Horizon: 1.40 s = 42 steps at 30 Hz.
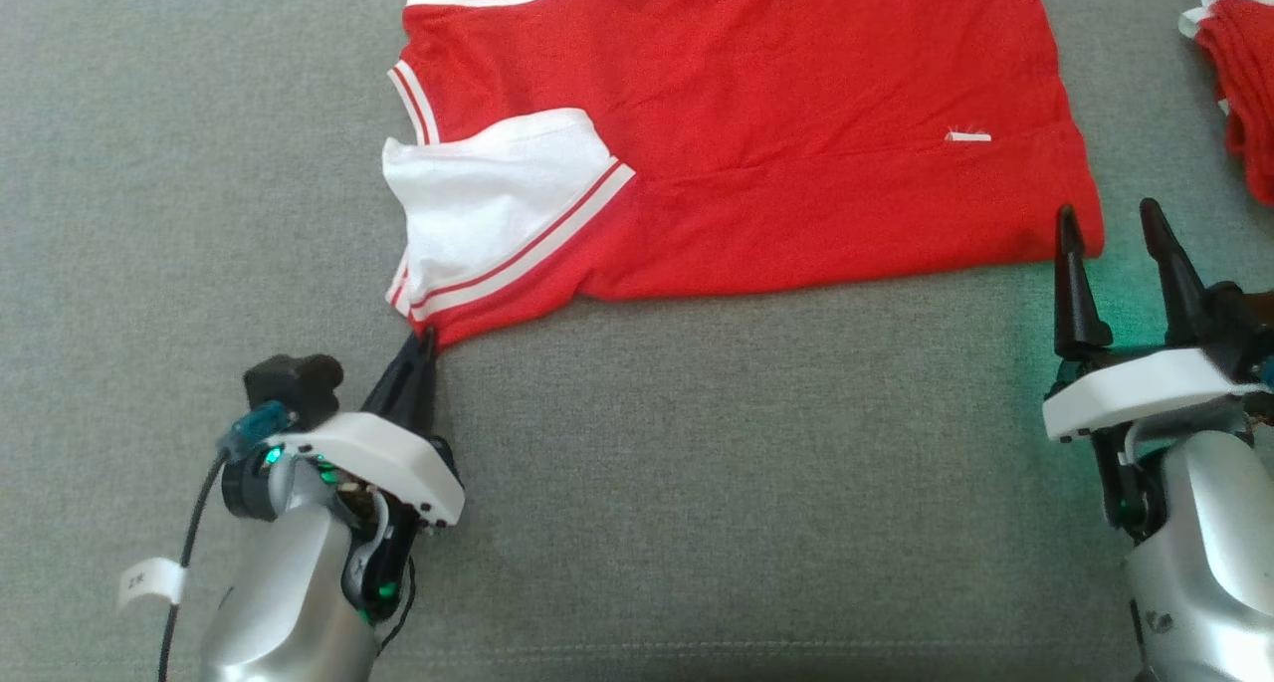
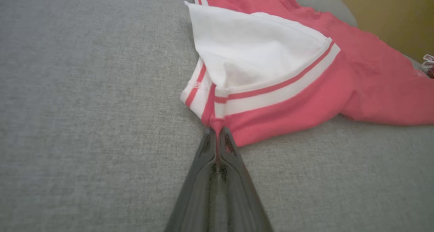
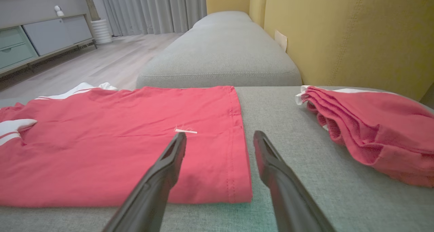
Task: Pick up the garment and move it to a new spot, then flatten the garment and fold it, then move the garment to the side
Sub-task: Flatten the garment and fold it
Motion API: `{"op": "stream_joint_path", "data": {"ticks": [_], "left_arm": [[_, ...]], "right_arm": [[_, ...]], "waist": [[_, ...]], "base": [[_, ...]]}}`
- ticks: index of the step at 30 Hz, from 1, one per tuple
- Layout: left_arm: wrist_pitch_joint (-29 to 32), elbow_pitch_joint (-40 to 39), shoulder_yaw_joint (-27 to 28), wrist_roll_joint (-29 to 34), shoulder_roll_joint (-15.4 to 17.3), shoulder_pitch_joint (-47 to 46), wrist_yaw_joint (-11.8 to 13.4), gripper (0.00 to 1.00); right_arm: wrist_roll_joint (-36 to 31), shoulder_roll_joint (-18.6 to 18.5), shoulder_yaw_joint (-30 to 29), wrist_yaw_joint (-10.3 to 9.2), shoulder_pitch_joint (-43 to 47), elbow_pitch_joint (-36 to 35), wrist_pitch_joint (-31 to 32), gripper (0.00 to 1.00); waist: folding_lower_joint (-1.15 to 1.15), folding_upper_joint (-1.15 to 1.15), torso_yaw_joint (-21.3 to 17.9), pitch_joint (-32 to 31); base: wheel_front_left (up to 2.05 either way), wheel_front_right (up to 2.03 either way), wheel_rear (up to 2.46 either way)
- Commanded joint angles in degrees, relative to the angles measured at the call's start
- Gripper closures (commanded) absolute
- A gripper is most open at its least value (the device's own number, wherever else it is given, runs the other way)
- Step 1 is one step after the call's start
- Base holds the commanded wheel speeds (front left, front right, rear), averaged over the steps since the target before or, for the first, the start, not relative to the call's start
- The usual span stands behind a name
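Red-and-white cotton T-shirt lies flat, long axis left-right, hem rightward.
Left tool pinches its near-left corner; right tool spread.

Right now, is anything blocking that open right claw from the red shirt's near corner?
Nothing visible. The right gripper hangs open right at the red shirt's hem corner, with bare grey cushion beside it. The other red pile lies off to its right, apart from the shirt.

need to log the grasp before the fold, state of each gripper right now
Left gripper: shut on the red garment, pinching its near corner.
Right gripper: open, holding nothing, fingers poised at the garment's hem.
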Motion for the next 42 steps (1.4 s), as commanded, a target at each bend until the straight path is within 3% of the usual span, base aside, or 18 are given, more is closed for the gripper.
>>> {"op": "stream_joint_path", "data": {"ticks": [1,11,30,31,33,42], "left_arm": [[0.30,-0.26,0.55,0.73,1.08,-0.42,-0.37,1.00],[-3.32,-1.14,-0.90,2.52,0.88,0.22,0.14,1.00],[-3.89,0.32,-3.33,2.90,1.37,-1.24,-0.68,1.00],[-3.90,0.33,-3.40,2.88,1.45,-1.34,-0.71,1.00],[-3.91,0.37,-3.52,2.77,1.63,-1.59,-0.81,1.00],[-4.11,-0.63,-3.56,2.08,3.17,-1.01,-1.21,1.00]], "right_arm": [[-0.25,-0.54,0.60,-0.11,0.85,-1.87,0.30,0.00],[0.45,1.16,-3.37,-0.11,-1.52,4.80,7.27,0.00],[0.97,1.80,-7.22,-0.11,-9.23,18.94,9.56,0.02],[1.45,1.82,-7.07,-0.11,-9.62,19.96,10.23,0.22],[2.27,1.58,-5.96,-0.11,-10.27,21.28,10.73,1.00],[7.20,-0.79,-1.55,-0.11,-9.58,21.87,7.37,1.00]], "waist": [[0.00,0.00,0.18,-0.10],[0.00,0.00,1.81,-1.06],[0.00,0.00,3.31,-2.30],[0.00,0.00,3.34,-2.25],[0.00,0.00,3.42,-2.19],[0.00,0.00,3.05,-3.58]], "base": [[0.00,0.00,0.00],[0.00,0.00,0.00],[0.00,0.00,0.00],[0.00,0.00,0.00],[0.00,0.00,0.00],[0.00,0.00,0.00]]}}
